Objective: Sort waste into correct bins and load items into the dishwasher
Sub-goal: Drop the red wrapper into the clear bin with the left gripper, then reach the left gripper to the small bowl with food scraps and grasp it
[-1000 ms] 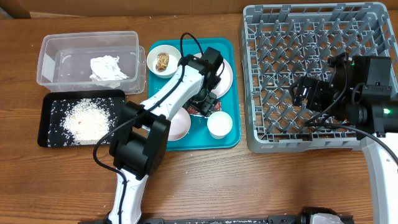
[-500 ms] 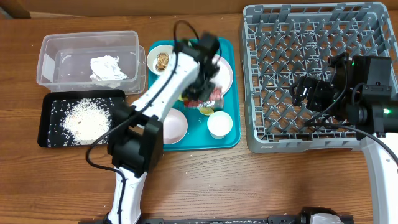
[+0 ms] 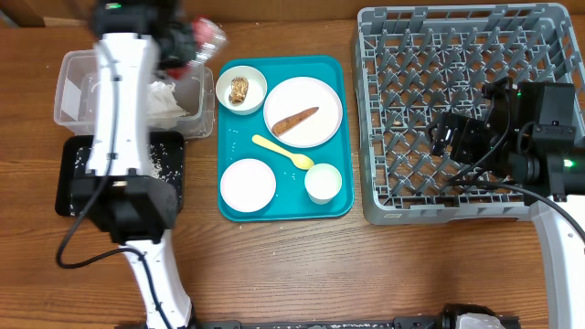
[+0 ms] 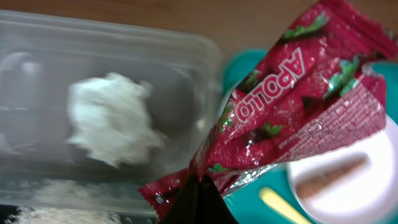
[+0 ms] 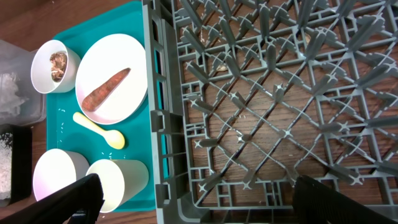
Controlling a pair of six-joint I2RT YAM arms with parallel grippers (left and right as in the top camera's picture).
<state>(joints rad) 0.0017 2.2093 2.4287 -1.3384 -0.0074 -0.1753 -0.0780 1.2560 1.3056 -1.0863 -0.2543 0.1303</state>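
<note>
My left gripper (image 3: 187, 41) is shut on the red wrapper (image 4: 292, 106), which hangs over the right end of the clear tub (image 3: 82, 68). A crumpled white napkin (image 4: 112, 121) lies inside that tub. On the white plate (image 3: 320, 96) rests the orange-brown stick (image 3: 294, 120). A small bowl (image 3: 228, 78) holds the brown food piece (image 3: 239, 89). The yellow spoon (image 3: 283, 153), a pale bowl (image 3: 248, 184) and the white cup (image 3: 323, 183) sit nearby. My right gripper (image 5: 199, 205) stands open above the dishwasher rack (image 3: 457, 55).
The dishes all stand on a teal tray (image 3: 338, 206) between the bins and the rack. My left arm crosses the black tray (image 3: 71, 187) and hides most of the rice in it. Bare wooden table runs along the front.
My left gripper closed on the red wrapper, lifted it off the teal tray and swung it back and left to the clear tub. The right arm has not moved.
</note>
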